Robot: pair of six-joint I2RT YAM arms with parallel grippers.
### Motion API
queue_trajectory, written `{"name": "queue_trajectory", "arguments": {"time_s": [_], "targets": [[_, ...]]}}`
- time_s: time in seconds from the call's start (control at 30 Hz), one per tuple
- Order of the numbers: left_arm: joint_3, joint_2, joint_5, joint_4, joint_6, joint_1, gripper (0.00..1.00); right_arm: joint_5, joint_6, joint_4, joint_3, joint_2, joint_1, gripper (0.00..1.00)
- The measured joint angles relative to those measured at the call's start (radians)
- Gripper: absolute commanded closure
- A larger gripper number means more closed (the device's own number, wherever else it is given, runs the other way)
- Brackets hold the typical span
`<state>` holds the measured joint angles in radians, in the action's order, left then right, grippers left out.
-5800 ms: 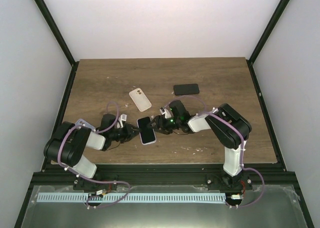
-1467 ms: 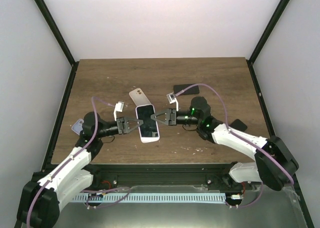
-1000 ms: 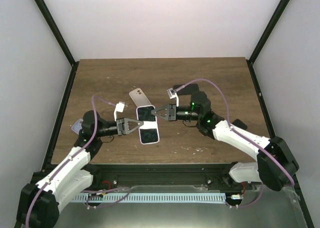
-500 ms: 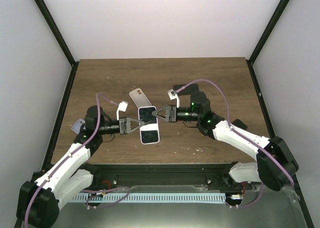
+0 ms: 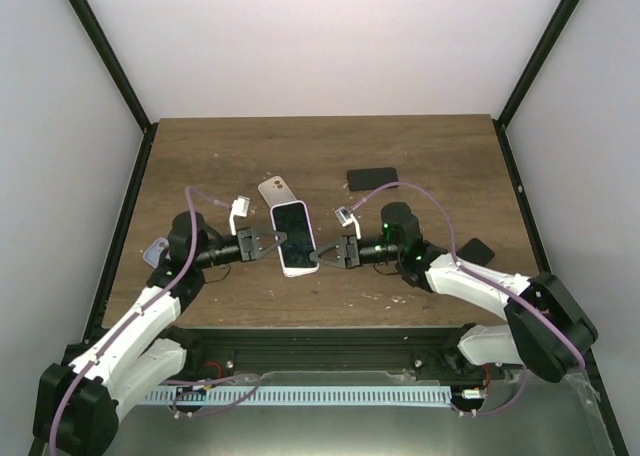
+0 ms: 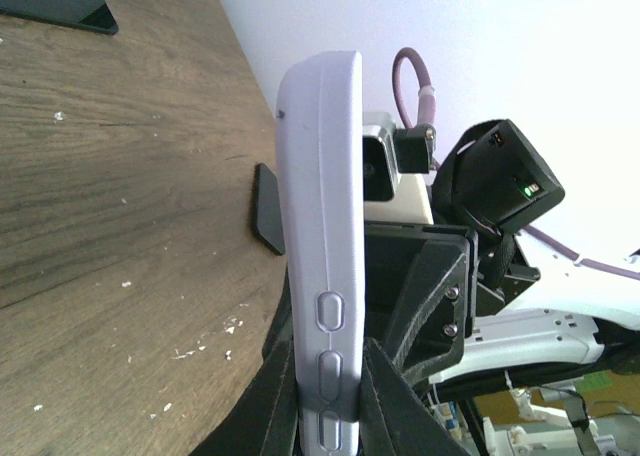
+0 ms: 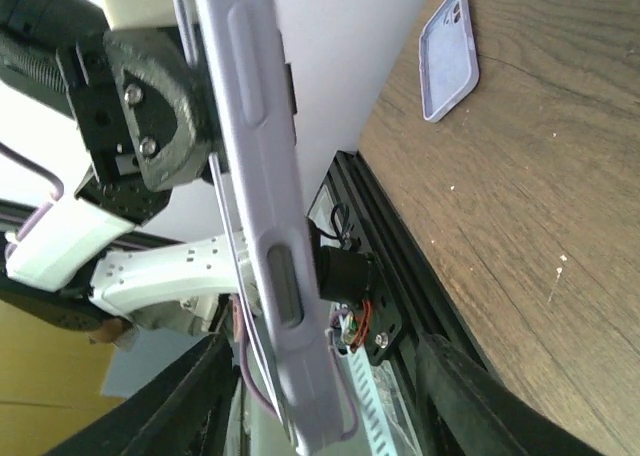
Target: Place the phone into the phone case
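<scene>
A phone (image 5: 291, 238) with a black screen and a lavender case round its rim hangs above the table, screen up. My left gripper (image 5: 262, 242) is shut on its left edge; in the left wrist view the fingers (image 6: 275, 401) pinch the lavender edge (image 6: 322, 226) by the side buttons. My right gripper (image 5: 325, 257) is at the phone's near right corner. In the right wrist view its fingers (image 7: 205, 386) stand wide apart, open, with the lavender edge (image 7: 262, 206) passing between them. An empty lavender case (image 5: 277, 188) (image 7: 448, 54) lies on the table behind.
A black phone (image 5: 371, 178) (image 6: 60, 1) lies flat at the back right of the wooden table (image 5: 430, 156). A small dark flat object (image 5: 470, 250) (image 6: 268, 208) sits beside the right arm. Black frame posts run up both sides.
The right gripper has moved from the phone's far right edge to its near right corner. The phone has shifted slightly away and to the left with the left gripper.
</scene>
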<state>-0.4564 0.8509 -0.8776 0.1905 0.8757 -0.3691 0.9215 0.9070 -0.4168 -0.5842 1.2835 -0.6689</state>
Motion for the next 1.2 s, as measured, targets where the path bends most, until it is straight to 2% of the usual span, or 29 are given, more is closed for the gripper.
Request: {"name": "queue_trajectory", "arguments": {"time_s": [0.23,0.33,0.37,0.57,0.67,0.7,0.77,0.87,0.93,0.97,1.2], "targets": [[0.000,0.028,0.021,0.028,0.016,0.001,1.00,0.044,0.051,-0.073,0.022,0.007,0.000,0.88],[0.000,0.029,0.026,0.024,0.009,0.000,1.00,0.051,0.066,-0.099,0.032,0.014,0.001,0.96],[0.000,0.030,0.029,0.016,0.010,0.003,1.00,0.051,0.069,-0.103,0.032,0.014,0.001,0.99],[-0.011,0.031,0.042,-0.024,-0.020,0.000,1.00,0.039,0.082,-0.124,0.050,0.014,0.001,0.99],[-0.011,0.036,0.042,-0.029,-0.021,-0.001,0.84,0.031,0.082,-0.130,0.058,0.014,0.001,0.99],[-0.011,0.038,0.043,-0.032,-0.021,-0.002,0.73,0.027,0.082,-0.130,0.059,0.014,0.000,0.99],[-0.012,0.038,0.051,-0.043,-0.038,-0.002,0.57,0.021,0.082,-0.129,0.060,0.014,0.000,0.99],[-0.014,0.037,0.087,-0.077,-0.070,0.000,0.37,-0.002,0.090,-0.103,0.065,0.012,-0.001,0.99],[-0.017,0.029,0.109,-0.105,-0.084,0.000,0.08,-0.018,0.083,-0.071,0.070,0.013,-0.001,0.99],[-0.019,0.024,0.122,-0.121,-0.097,0.000,0.01,-0.028,0.078,-0.051,0.071,0.013,-0.001,0.99],[-0.082,-0.012,0.259,-0.285,-0.163,0.000,0.00,-0.111,0.027,0.072,0.077,0.035,-0.001,0.99]]}}
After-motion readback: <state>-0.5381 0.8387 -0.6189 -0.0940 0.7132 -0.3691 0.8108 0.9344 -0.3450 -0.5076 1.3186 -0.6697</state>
